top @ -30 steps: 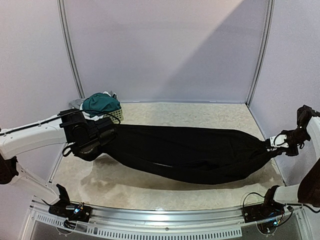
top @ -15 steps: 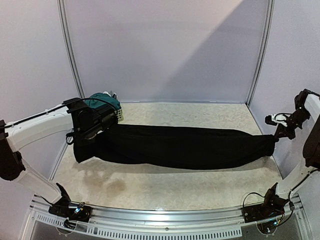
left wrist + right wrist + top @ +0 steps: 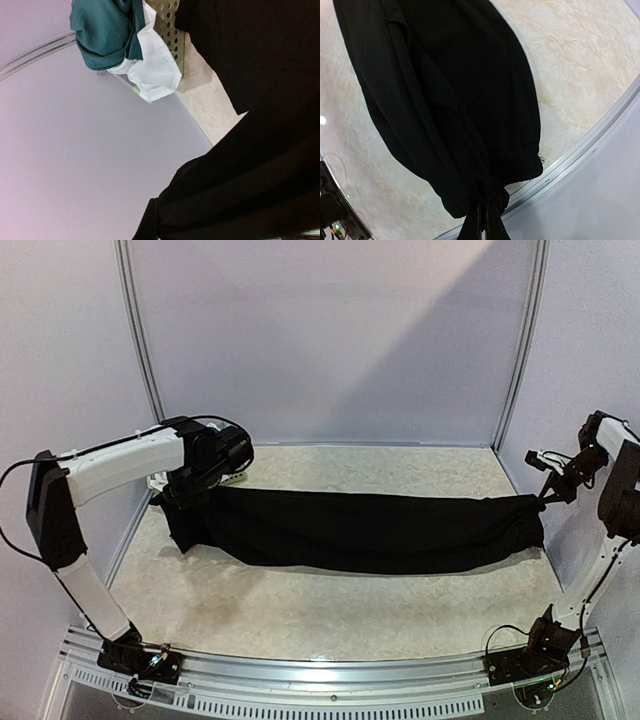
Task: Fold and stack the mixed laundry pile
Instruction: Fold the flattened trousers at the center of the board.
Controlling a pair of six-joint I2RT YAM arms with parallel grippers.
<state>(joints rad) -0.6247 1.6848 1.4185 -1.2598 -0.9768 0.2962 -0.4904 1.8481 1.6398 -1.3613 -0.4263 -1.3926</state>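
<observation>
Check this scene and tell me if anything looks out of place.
Nothing damaged or spilled. The black trousers are stretched across the table between the left pincer and right pincer, bunched at the left end. Teal shorts and a white cloth spill over the basket rim.

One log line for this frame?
left gripper: shut on long black trousers | right gripper: shut on cuffs | trousers: spanned between grippers
</observation>
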